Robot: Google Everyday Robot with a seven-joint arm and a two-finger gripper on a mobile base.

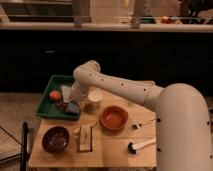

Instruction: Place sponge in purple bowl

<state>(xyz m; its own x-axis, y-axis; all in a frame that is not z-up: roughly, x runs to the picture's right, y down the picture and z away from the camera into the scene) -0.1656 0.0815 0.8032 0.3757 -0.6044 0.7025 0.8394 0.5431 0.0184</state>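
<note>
A dim room holds a wooden surface below a dark counter wall. At the near edge lies a brush toward the right corner, and a flat block stands near the middle. The purple bowl sits at the near left corner, with a small yellowish piece just beside it. Mid-surface is the orange bowl, with a fork to its right. A white cup stands behind it. At the far left corner a green tray carries an orange fruit. The tool is above the tray's near right edge; I cannot tell how far open it is or whether it holds anything.
</note>
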